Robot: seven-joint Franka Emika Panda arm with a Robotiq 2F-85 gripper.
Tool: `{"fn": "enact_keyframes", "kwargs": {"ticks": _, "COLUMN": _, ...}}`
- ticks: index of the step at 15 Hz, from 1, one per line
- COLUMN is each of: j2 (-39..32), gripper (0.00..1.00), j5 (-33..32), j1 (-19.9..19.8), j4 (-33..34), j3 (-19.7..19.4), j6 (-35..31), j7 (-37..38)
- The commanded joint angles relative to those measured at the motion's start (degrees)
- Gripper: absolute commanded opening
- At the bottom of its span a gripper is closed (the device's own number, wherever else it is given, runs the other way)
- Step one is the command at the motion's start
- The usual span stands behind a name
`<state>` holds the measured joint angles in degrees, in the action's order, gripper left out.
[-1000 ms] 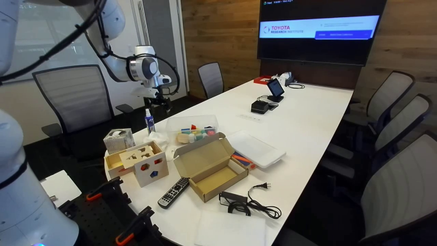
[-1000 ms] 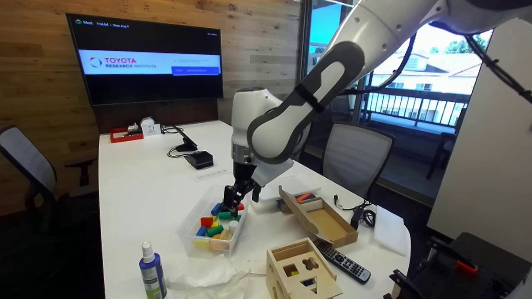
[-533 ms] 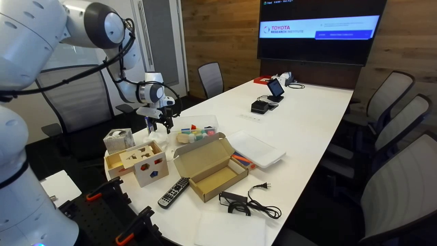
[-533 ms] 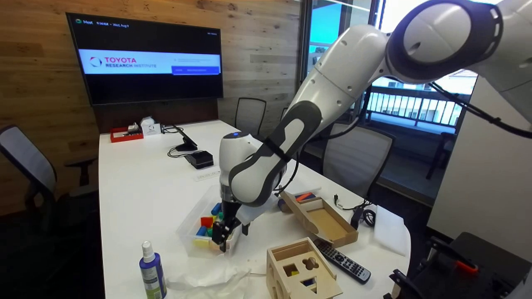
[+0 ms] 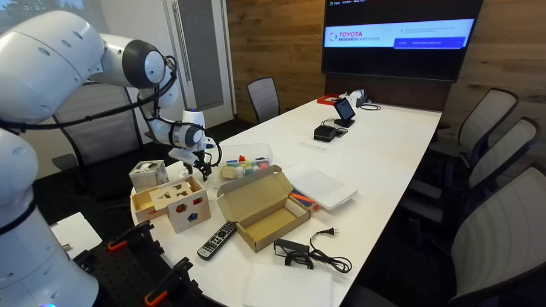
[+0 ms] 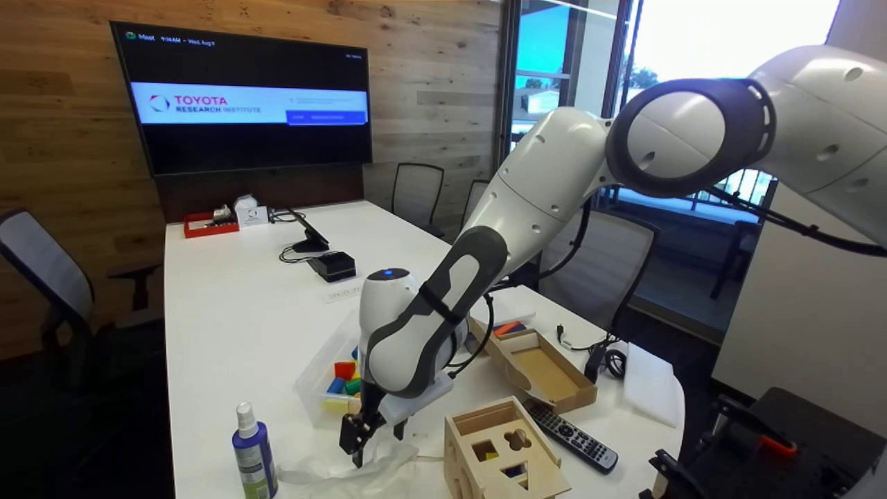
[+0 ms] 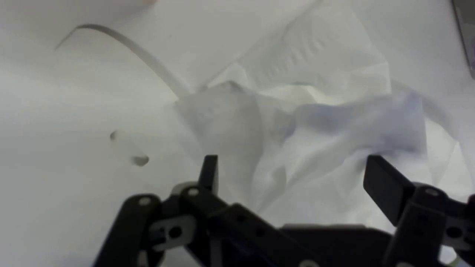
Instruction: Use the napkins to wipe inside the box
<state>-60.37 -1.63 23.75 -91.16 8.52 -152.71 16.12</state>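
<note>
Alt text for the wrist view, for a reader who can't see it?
The robot's open gripper is poised over crumpled white napkins on a white table. Its jaws stand wide apart with nothing clamped between them; whether they touch the napkins is unclear.

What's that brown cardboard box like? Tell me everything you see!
The cardboard box is shallow, rectangular and brown. Its hinged lid stands open, tilted back, so the tan inside shows. It lies flat on the white table, one corner near the remote; whether they touch is hard to tell.
</note>
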Motion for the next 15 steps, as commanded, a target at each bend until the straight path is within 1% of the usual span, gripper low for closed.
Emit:
{"fn": "enact_keyframes", "kwargs": {"ticks": 1, "j2": -5.55, "gripper": 1.00, "j5": 2.44, "j1": 1.35, "j4": 5.29, "j3": -0.72, "j6": 0.92, "j7": 1.26}}
{"fn": "enact_keyframes", "kwargs": {"ticks": 2, "j2": -6.73, "gripper": 1.00, "j5": 2.73, "j1": 1.44, "j4": 6.40, "j3": -0.72, "j6": 1.34, "j7": 1.17}}
{"fn": "enact_keyframes", "kwargs": {"ticks": 3, "j2": -7.70, "gripper": 0.75, "j5": 2.80, "j1": 1.72, "j4": 7.50, "j3": -1.04, "j6": 1.79, "j7": 1.36}}
{"fn": "enact_keyframes", "kwargs": {"ticks": 4, "j2": -8.35, "gripper": 0.74, "j5": 2.66, "j1": 2.27, "j4": 8.47, "j3": -1.74, "j6": 2.32, "j7": 1.94}}
{"fn": "enact_keyframes", "kwargs": {"ticks": 9, "j2": -8.41, "gripper": 0.35, "j5": 2.14, "j1": 3.45, "j4": 11.02, "j3": -3.23, "j6": 3.50, "j7": 3.85}}
{"fn": "enact_keyframes", "kwargs": {"ticks": 13, "j2": -7.42, "gripper": 0.05, "j5": 1.86, "j1": 3.49, "j4": 10.88, "j3": -3.59, "j6": 3.32, "j7": 3.16}}
{"fn": "enact_keyframes", "kwargs": {"ticks": 14, "j2": -6.91, "gripper": 0.00, "j5": 1.79, "j1": 3.51, "j4": 10.43, "j3": -3.64, "j6": 3.22, "j7": 3.13}}
{"fn": "enact_keyframes", "kwargs": {"ticks": 15, "j2": -5.91, "gripper": 0.00, "j5": 1.69, "j1": 3.45, "j4": 9.27, "j3": -3.68, "j6": 2.78, "j7": 3.02}}
